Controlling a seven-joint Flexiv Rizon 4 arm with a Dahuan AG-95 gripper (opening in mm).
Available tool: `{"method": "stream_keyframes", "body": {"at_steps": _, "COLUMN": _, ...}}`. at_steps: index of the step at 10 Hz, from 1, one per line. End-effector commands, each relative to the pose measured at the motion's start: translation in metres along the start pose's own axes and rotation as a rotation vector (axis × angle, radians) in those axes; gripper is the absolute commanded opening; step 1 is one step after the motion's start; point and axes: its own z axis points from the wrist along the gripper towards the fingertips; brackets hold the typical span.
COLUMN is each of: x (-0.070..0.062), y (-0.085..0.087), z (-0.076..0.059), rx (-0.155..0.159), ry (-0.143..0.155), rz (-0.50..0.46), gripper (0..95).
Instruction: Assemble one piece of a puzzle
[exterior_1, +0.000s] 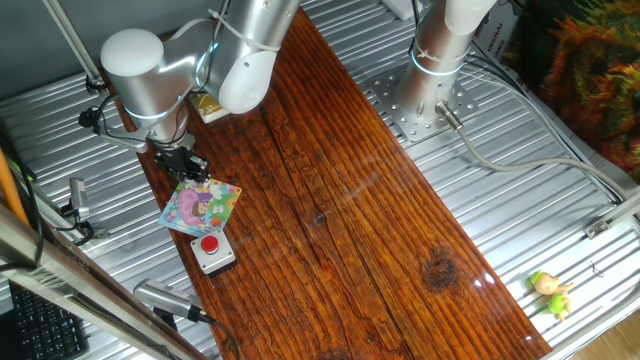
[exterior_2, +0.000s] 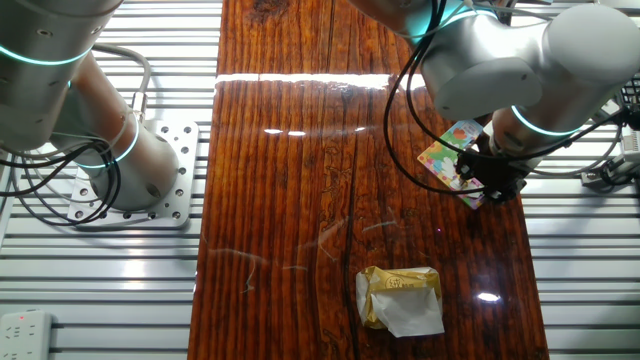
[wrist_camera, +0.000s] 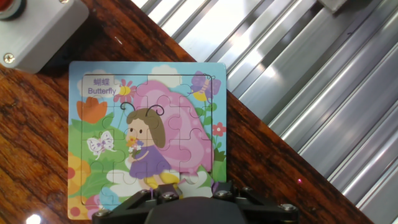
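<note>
The puzzle (exterior_1: 202, 207) is a small square board with a pastel butterfly-girl picture. It lies flat on the wooden table near its left edge. It also shows in the other fixed view (exterior_2: 452, 158) and fills the hand view (wrist_camera: 146, 130). My gripper (exterior_1: 186, 166) hangs straight down over the board's far edge, very low on it. In the hand view the gripper (wrist_camera: 196, 186) sits at the board's lower edge, its two fingers apart with the picture showing between them. A puzzle piece is held. The other fixed view shows the gripper (exterior_2: 495, 180) at the board's near corner.
A grey box with a red button (exterior_1: 212, 250) stands just beside the puzzle, seen too in the hand view (wrist_camera: 31, 25). A yellow-and-white block (exterior_2: 400, 298) lies further along the table. A second arm's base (exterior_1: 430, 90) and a small toy (exterior_1: 550, 292) sit on the ribbed metal.
</note>
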Motion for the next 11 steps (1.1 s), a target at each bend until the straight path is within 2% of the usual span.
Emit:
{"method": "stream_keyframes", "body": {"at_steps": 1, "x": 0.0004, "y": -0.0004, "z": -0.0001, "rx": 0.003, "ry": 0.0, "rz": 0.009, "gripper": 38.0}}
{"method": "stream_keyframes", "body": {"at_steps": 11, "x": 0.0005, "y": -0.0004, "z": 0.0002, "rx": 0.005, "ry": -0.005, "rz": 0.018, "gripper": 38.0}}
